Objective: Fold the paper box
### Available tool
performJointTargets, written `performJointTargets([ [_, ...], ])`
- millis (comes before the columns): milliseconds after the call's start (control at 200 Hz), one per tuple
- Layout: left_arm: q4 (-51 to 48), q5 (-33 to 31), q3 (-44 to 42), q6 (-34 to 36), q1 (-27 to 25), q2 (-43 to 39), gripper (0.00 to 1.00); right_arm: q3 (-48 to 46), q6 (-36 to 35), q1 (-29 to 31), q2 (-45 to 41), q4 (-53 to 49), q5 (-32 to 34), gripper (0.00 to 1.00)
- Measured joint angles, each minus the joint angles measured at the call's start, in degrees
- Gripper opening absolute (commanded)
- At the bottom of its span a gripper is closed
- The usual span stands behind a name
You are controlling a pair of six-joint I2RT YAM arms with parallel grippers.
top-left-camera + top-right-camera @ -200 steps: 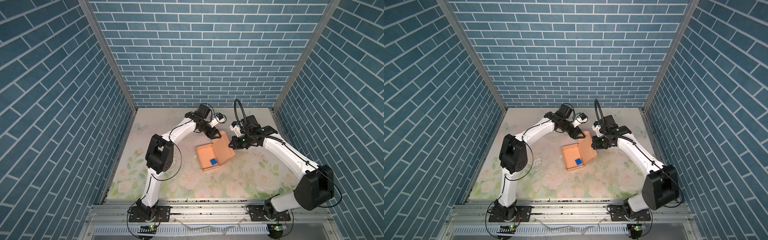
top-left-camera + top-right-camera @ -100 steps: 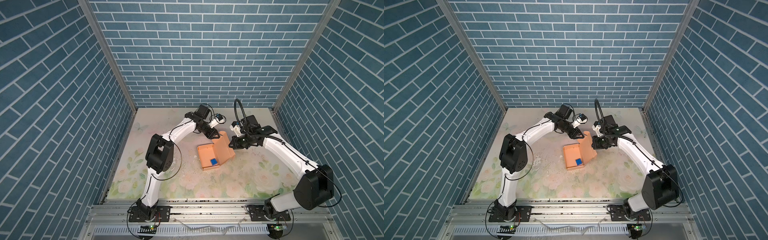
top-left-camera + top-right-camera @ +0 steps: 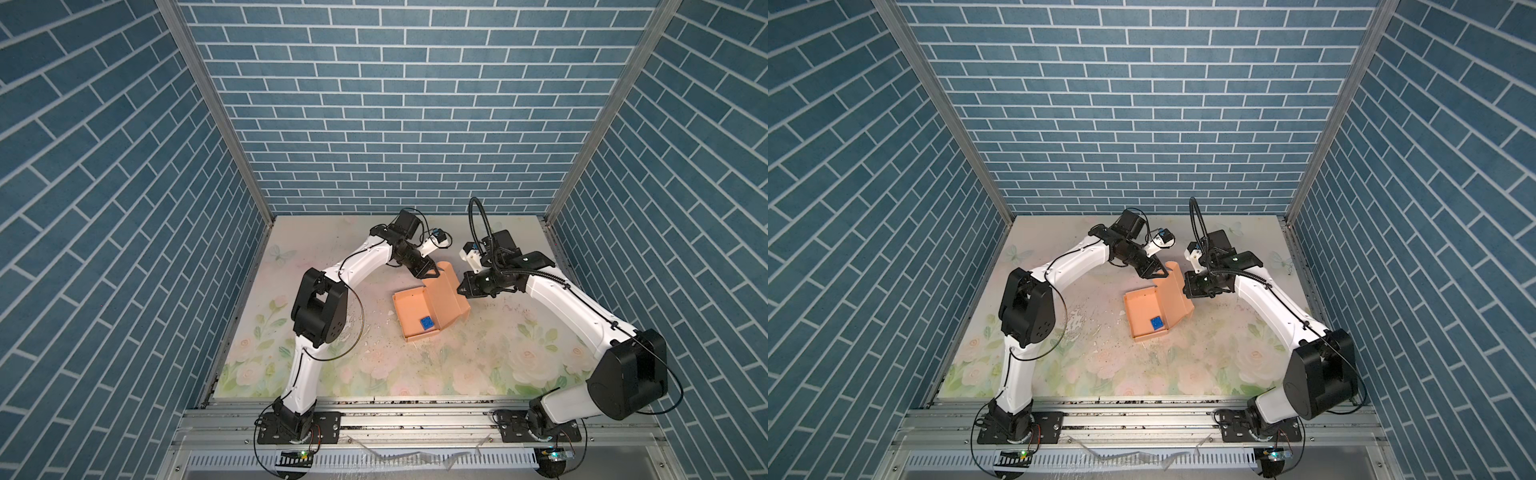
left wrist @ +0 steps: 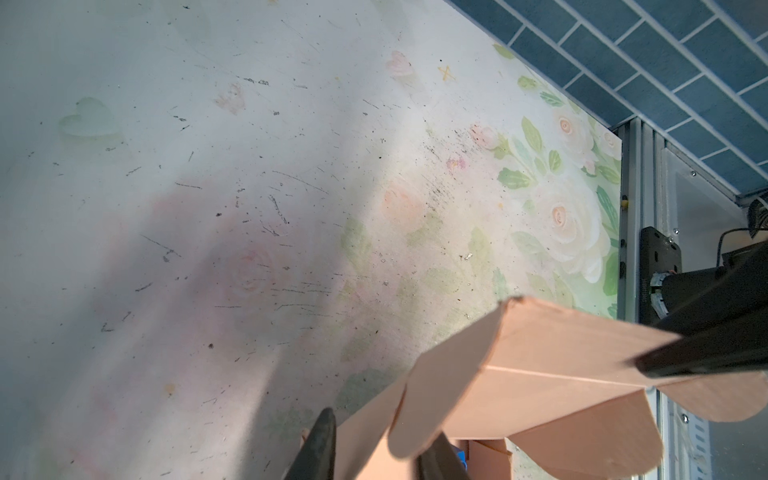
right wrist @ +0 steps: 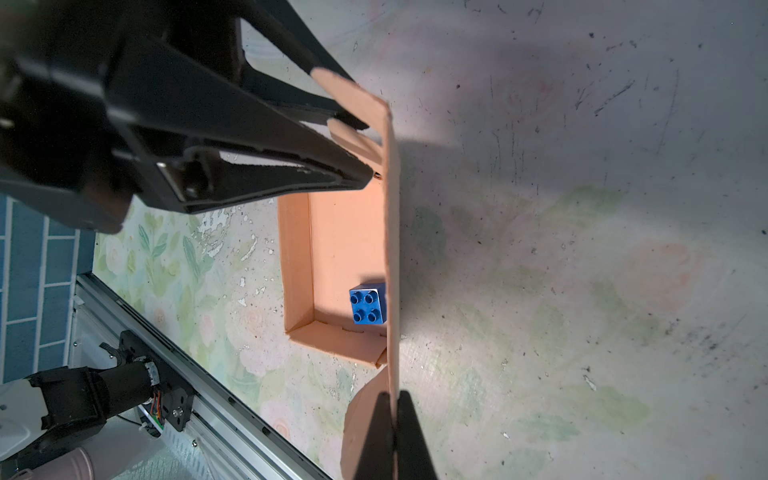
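Mid-frame on the table (image 3: 374, 376), the peach paper box (image 3: 415, 309) is sitting open, upright lid (image 3: 446, 293) pinched by the right pincer (image 3: 459, 289), while the left pincer (image 3: 432, 274) is straddling its end flap (image 4: 436, 399), grip unclear.

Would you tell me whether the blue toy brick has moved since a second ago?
No: near the box's front wall, the blue toy brick keeps its place in the paper box.
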Motion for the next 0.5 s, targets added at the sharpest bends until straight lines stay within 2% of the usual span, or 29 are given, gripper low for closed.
performJointTargets([
  [150, 0.1, -0.1, 0.0, 1.6, 0.0, 0.0, 0.27, 0.0, 0.0, 0.0, 0.0, 0.3, -0.1, 0.00],
  [275, 1.0, -0.1, -0.6, 3.1, 0.0, 0.0, 0.29, 0.0, 0.0, 0.0, 0.0, 0.6, -0.1, 0.00],
  [500, 2.0, -0.1, -2.5, 6.0, 0.0, 0.0, 0.21, 0.0, 0.0, 0.0, 0.0, 0.9, -0.5, 0.00],
])
